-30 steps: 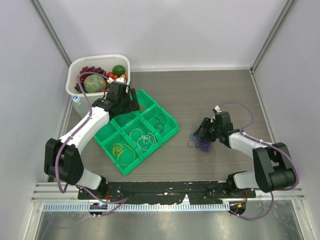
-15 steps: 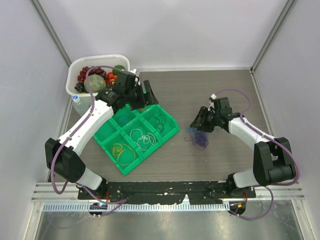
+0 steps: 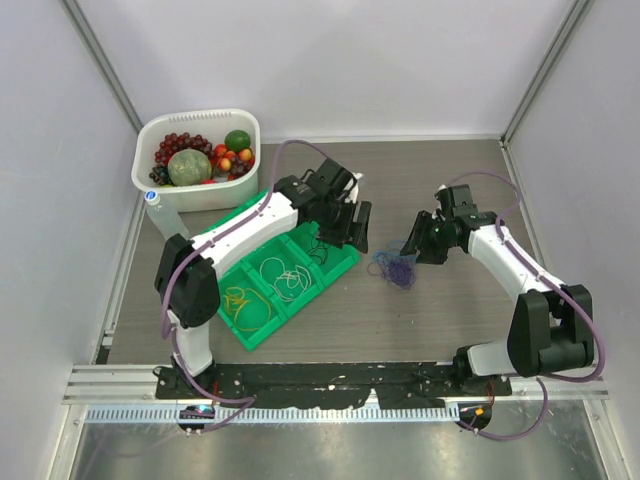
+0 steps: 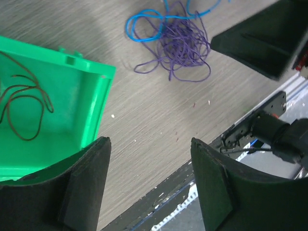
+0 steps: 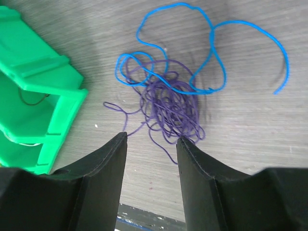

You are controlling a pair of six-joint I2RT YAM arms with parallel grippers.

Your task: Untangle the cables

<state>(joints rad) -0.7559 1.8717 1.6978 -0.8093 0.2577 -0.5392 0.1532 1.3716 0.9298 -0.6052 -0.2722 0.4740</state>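
Starting at the far left of the top view, a white fruit basket [image 3: 197, 150] sits at about 10 o'clock of the green tray [image 3: 250, 335] and has no part in the work. The tray's compartments hold cables that lie apart from one another: yellow loops [image 3: 240, 300], white loops [image 3: 285, 275] and, at its 2 o'clock end, a dark loop [image 3: 320, 242].

The left pincer [image 3: 350, 225] hangs over that end of the tray. In its own wrist view its jaws stand wide with nothing between them, only bare tabletop [image 3: 400, 330] showing in the gap.

The last knot lies just off the tray, at roughly 4 o'clock of the left pincer. It is a dense purple cable [image 5: 171, 103] with a blue cable [image 5: 211, 53] threaded through its 12 o'clock side and trailing away toward 2 o'clock.

The right pincer [image 5: 151, 163] hovers at about 1 o'clock of the knot in the top view. Its jaws are parted, and a loose purple strand points toward the gap, but nothing is gripped.

The step in hand looks like the approach to this purple-and-blue knot — the left arm is closing in on it while the right has risen and backed off slightly, and neither has taken hold. The next move likely calls for one pincer to pin the purple bundle while the other takes an outer arc of the blue, where it lies clear of the purple, and draws it out slowly — a fast pull may tighten the snarl or drag the whole knot along.
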